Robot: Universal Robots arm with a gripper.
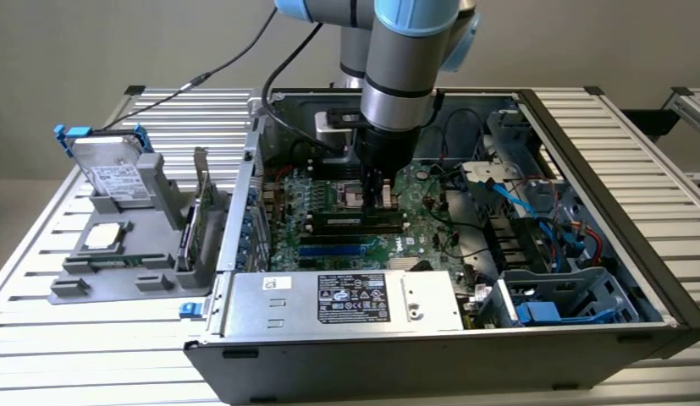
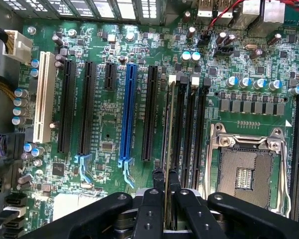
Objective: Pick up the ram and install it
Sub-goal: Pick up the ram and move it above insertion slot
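The hand [image 2: 168, 199] is clamped on the ram [image 2: 167, 139] inside the computer case [image 1: 620, 169] — held on edge, lengthwise along the black memory slots [image 2: 188, 129] beside the empty processor socket [image 2: 245, 172], presumably so it seats squarely.

Exterior camera looks steeply down from afar at the case [image 1: 361, 355], arm [image 1: 409, 59] at 12 o'clock; wrist camera, close, faces the shared board [image 2: 109, 129].

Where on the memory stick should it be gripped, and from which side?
Pinch the memory stick by its flat faces, near the middle of its upper edge, from straight above the motherboard. It stands thin and on edge, and the claw holds it so.
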